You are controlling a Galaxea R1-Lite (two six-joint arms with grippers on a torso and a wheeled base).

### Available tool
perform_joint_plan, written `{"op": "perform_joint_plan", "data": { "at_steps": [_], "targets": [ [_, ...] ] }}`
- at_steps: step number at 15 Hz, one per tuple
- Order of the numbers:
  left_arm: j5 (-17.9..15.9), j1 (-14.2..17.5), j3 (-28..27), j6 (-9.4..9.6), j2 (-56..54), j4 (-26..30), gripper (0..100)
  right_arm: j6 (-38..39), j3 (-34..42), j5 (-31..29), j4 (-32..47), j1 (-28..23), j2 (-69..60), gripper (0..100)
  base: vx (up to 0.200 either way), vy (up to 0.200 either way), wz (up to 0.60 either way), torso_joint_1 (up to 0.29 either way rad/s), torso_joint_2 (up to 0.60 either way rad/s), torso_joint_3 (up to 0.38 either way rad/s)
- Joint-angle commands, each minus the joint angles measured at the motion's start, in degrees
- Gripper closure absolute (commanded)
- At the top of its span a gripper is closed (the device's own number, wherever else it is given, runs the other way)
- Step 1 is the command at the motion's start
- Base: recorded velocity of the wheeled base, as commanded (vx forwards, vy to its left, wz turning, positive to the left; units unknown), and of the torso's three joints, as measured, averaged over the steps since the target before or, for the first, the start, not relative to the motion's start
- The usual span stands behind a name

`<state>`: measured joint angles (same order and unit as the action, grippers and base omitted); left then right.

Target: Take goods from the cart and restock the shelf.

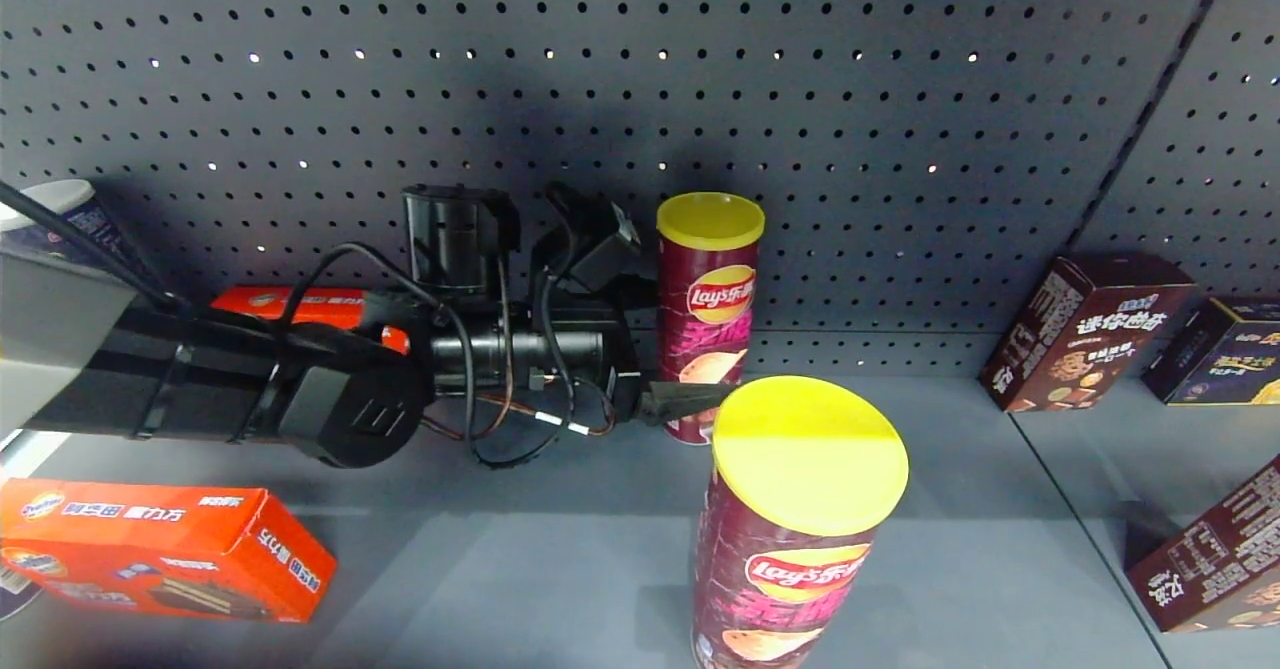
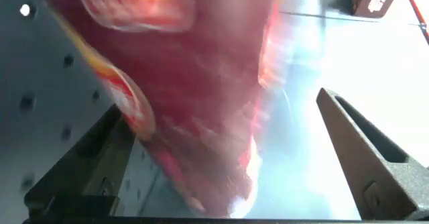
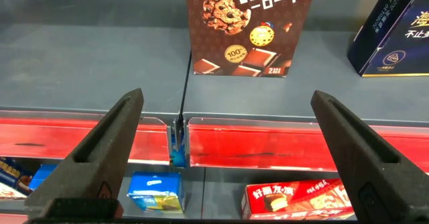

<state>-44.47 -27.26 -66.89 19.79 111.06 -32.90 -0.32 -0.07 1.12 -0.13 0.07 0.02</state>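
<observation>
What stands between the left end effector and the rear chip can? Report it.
Nothing visible does. The left end effector is open, with the rear chip can between its fingers on the shelf. The front chip can stands nearer the shelf's front edge, not in that gap.

A shop: pegboard shelf (image 1: 560, 549) (grey) holding snack boxes (image 1: 1085, 334).

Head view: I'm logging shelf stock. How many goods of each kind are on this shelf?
Chip cans: 2
Orange boxes: 2
Brown boxes: 2
Dark blue box: 1
White-topped pack at the left edge: 1
Total: 8
</observation>
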Motion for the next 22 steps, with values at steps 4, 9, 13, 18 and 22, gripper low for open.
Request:
{"op": "perform_joint_plan", "data": {
  "at_steps": [4,9,13,18,22],
  "targets": [
    [9.58,1.42,10.29,-0.01,-9.89,-1.55,0,-0.03,0.07,0.02,-0.04,0.01,-0.02,0,0.0,0.0,0.0,0.0,0.0,0.0],
    [23.11,0.72,16.35,-0.45,-13.59,-1.46,0,-0.03,0.07,0.11,-0.04,0.01,-0.02,0,0.0,0.0,0.0,0.0,0.0,0.0],
    [32.69,-0.08,16.7,-0.19,-12.97,-1.46,0,-0.03,-0.01,0.11,-0.04,0.01,-0.02,0,0.0,0.0,0.0,0.0,0.0,0.0],
    [37.44,-0.78,15.65,-0.36,-9.37,-1.46,0,-0.03,-0.01,0.02,-0.04,0.01,-0.02,0,0.0,0.0,0.0,0.0,0.0,0.0],
    [38.41,-0.69,12.31,-0.45,-6.47,-1.46,0,-0.03,-0.01,0.02,-0.04,0.01,-0.02,0,0.0,0.0,0.0,0.0,0.0,0.0]
  ]
}}
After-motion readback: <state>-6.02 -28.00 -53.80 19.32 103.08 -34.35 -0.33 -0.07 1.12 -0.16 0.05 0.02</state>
